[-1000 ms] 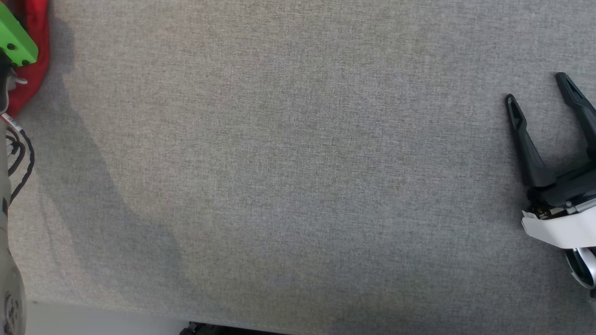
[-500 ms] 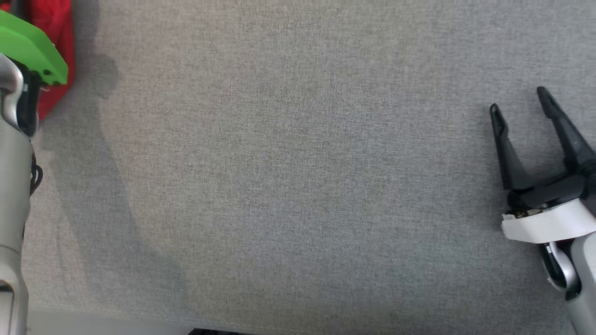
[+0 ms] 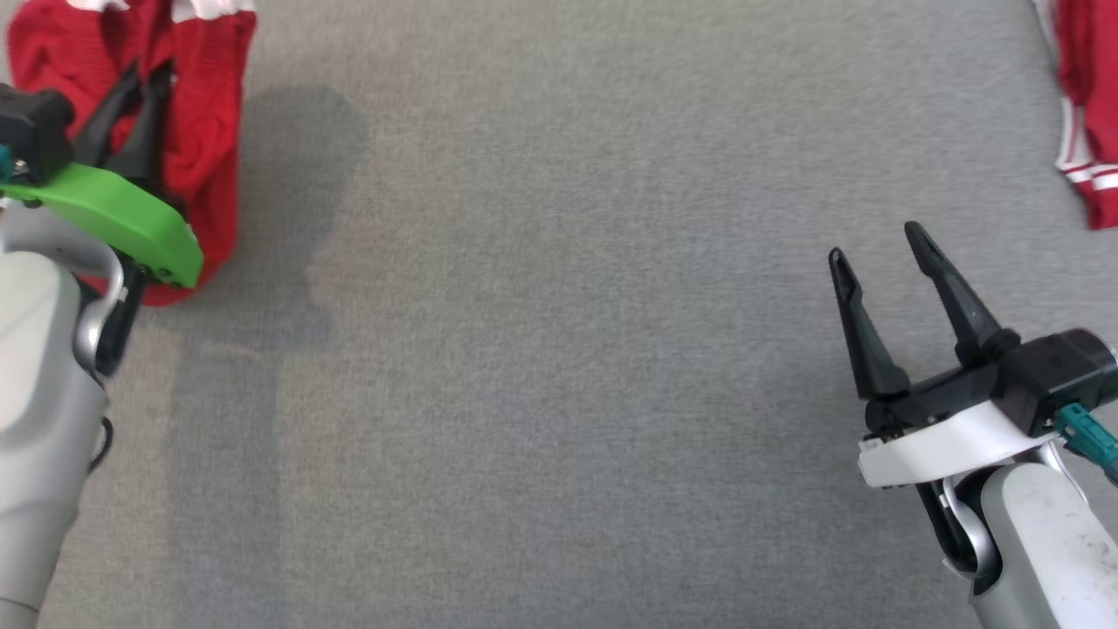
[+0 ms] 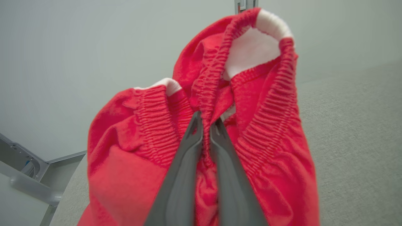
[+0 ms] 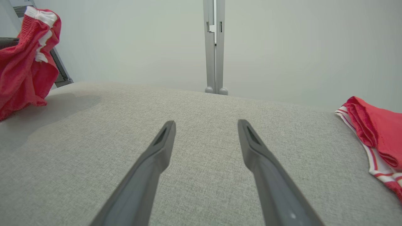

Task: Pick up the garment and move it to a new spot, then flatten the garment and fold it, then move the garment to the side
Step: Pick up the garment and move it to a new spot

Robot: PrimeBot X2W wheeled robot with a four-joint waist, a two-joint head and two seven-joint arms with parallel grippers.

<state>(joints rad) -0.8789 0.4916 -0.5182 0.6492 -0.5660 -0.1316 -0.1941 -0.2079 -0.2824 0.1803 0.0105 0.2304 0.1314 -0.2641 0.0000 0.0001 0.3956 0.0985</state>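
Head view, far left: left gripper (image 3: 147,83) pinched shut on the garment (image 3: 205,131), red with white trim, bunched and hanging over the left end of the table (image 3: 559,367). Left wrist view: fingers (image 4: 185,163) together on a fold of elastic waistband. A thin bite, most of the cloth drooping to either side.

Step in hand, by judgement: carrying to a new spot. Low hem touching the table or just clear: not to be told from the right wrist view, so lift higher before swinging across. Move slowly, sparing that thin bite any jerk. Lower near the middle, hem first, then draw away to lay the cloth out long.

Middle: bare grey cloth, wide room for landing and flattening. Far edge against the wall, with a post (image 5: 213,47) behind it; stop well short.

Right: right gripper (image 3: 877,245) spread wide, empty, above the table, well placed to take a second corner later.

Far right: other garment (image 3: 1079,105) lying at the table's right end. Set down well apart from it.
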